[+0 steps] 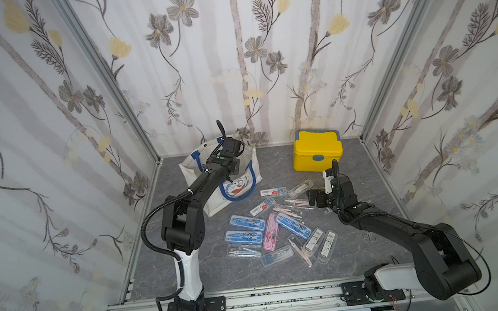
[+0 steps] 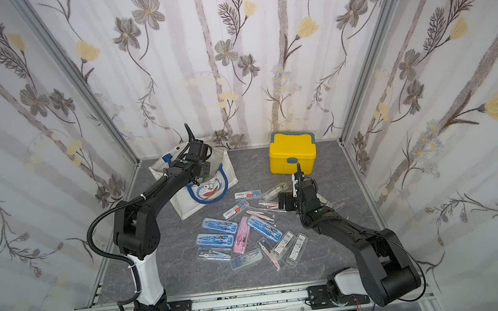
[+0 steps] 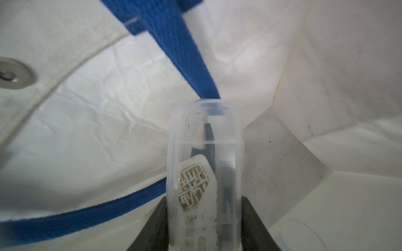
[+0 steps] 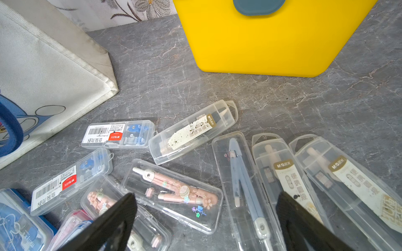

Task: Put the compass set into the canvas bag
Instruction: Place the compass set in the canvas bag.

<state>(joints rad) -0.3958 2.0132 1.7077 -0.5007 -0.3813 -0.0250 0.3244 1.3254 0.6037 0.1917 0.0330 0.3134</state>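
Observation:
My left gripper point(image 3: 204, 219) is shut on a clear compass set case point(image 3: 204, 165), its dark fingers point(image 3: 157, 226) pressed on both long sides. The case hangs inside the canvas bag point(image 3: 87, 130), below a blue handle strap point(image 3: 178, 50). In both top views the white bag point(image 1: 242, 194) point(image 2: 211, 199) stands at the back left, with my left wrist point(image 1: 226, 160) at its mouth. Several more compass sets point(image 1: 268, 226) lie scattered on the grey tabletop. My right gripper point(image 4: 205, 196) hovers open over a pink compass case point(image 4: 174, 195) and a blue one point(image 4: 243, 184), holding nothing.
A yellow lidded box point(image 1: 316, 152) point(image 4: 272, 39) stands at the back right, just beyond my right gripper point(image 1: 317, 198). Flowered walls close in the left, back and right sides. A metal rail point(image 1: 256, 300) runs along the front edge.

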